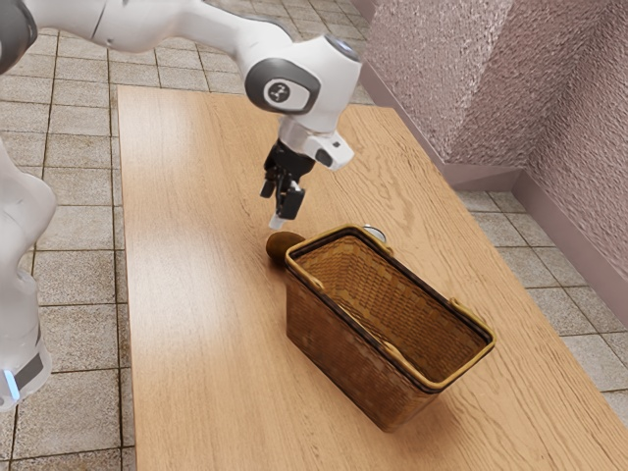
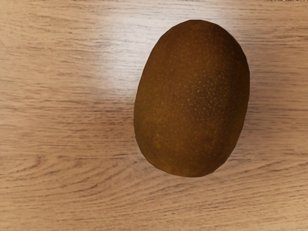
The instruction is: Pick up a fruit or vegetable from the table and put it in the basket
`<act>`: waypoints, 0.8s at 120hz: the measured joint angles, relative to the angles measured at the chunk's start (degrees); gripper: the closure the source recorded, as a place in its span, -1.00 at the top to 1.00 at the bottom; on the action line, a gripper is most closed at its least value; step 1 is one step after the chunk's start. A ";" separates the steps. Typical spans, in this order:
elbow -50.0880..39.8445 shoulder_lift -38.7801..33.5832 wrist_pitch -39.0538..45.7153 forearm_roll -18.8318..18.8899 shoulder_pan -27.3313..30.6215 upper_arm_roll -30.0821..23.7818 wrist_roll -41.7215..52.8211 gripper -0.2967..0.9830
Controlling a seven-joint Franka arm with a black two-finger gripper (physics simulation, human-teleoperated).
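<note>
Wooden table (image 1: 196,314), brown fruit (image 2: 192,98) (partly hidden by the basket (image 1: 343,348)).

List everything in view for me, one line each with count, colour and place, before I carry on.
Kiwi-like fruit: one, brown, on the table beside one end of the basket
Basket: one, brown weave with a tan and dark rim, upright on the table
Pale rounded object: one, whitish, behind the basket, mostly hidden; identity unclear
Table: one, light brown wood, under all of these
Floor: one, greyish beige tiles, around the table
Wall: count unclear, rough pinkish grey, beyond the table
Arm: one, white and grey, over the table
Gripper: one, black, above the fruit
</note>
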 joint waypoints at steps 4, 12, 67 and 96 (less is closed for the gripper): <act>-0.14 -0.03 0.35 0.00 -0.03 -0.07 -0.06 0.54; -0.27 -0.12 0.98 -0.01 -0.15 -0.24 -0.17 0.54; -0.26 2.99 5.50 -0.40 -0.55 -0.74 -0.80 0.54; 3.84 7.32 6.98 -0.92 -0.65 -1.05 -0.83 0.54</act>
